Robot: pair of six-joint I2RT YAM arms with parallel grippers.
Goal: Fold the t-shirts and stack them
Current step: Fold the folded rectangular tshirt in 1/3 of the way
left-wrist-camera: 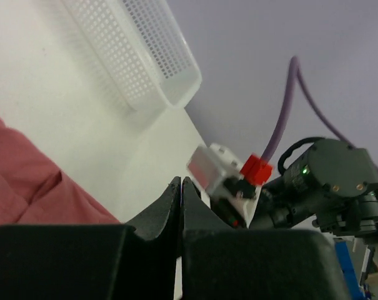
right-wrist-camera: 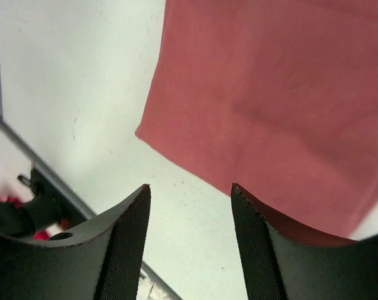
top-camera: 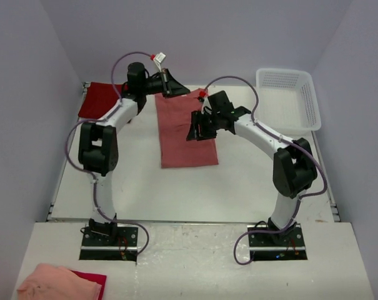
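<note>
The salmon t-shirt (top-camera: 185,128) lies on the table as a long folded strip running from the back towards the front. It also shows in the left wrist view (left-wrist-camera: 26,181) and the right wrist view (right-wrist-camera: 270,94). The crimson t-shirt (top-camera: 101,100) lies flat at the back left corner. My left gripper (top-camera: 178,89) hovers at the far end of the salmon shirt, shut with nothing between its fingers (left-wrist-camera: 181,182). My right gripper (top-camera: 196,131) is over the strip's right side, open and empty (right-wrist-camera: 190,187), above a corner of the shirt and bare table.
A white mesh basket (top-camera: 288,99) stands at the back right, also in the left wrist view (left-wrist-camera: 145,56). A peach-pink cloth (top-camera: 57,284) lies on a dark red piece (top-camera: 95,277) on the near shelf at the left. Grey walls enclose the table.
</note>
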